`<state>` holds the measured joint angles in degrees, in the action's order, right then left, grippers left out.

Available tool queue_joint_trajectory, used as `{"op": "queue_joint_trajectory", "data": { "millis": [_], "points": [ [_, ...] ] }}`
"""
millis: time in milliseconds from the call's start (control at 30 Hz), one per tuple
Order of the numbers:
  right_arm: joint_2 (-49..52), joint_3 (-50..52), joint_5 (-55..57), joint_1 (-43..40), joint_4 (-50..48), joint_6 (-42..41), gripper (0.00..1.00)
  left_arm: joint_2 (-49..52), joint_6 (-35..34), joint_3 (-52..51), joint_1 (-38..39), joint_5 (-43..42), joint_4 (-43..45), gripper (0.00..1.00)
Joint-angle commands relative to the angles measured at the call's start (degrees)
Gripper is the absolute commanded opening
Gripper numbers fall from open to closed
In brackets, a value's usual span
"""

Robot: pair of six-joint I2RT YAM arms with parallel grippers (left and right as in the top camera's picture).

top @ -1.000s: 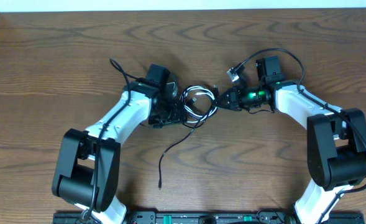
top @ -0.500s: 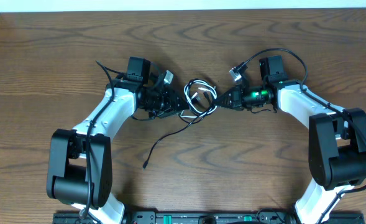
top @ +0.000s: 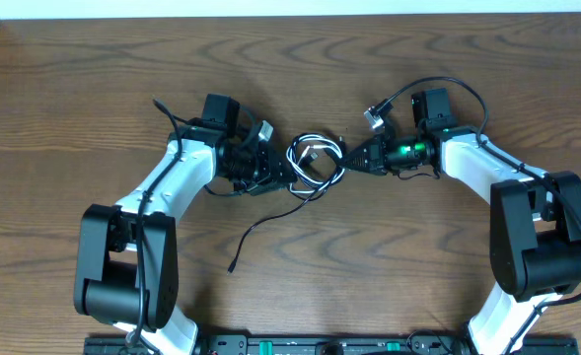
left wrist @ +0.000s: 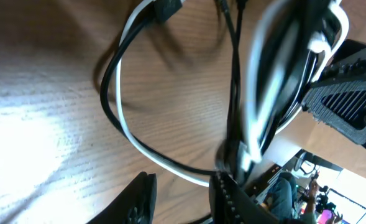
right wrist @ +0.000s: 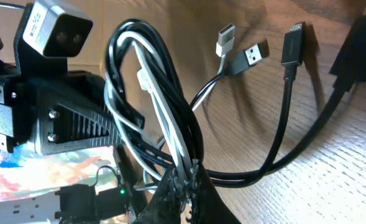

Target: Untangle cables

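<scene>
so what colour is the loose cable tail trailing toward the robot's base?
Black; the cable tail shows best in the overhead view.

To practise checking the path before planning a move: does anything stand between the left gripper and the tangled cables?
Nothing visible does. The cables loop right in front of the left gripper above the table, and the right gripper pinches them from the other side.

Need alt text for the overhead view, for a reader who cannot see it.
The left claw and right claw meet at a small tangle of black and white cables held above a wooden table; the right claw is pinched shut on it. One black cable end trails loose toward the near edge.
</scene>
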<state>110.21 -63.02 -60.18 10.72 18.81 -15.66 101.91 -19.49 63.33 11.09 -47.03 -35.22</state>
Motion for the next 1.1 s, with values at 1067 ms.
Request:
{"op": "queue_joint_trajectory", "data": {
  "millis": [1067],
  "points": [
    [0.3,-0.7,21.4,4.9,1.2,-1.8,0.22,1.0,-10.9,-0.4,10.5,26.0,2.8,0.35]
  ]
}}
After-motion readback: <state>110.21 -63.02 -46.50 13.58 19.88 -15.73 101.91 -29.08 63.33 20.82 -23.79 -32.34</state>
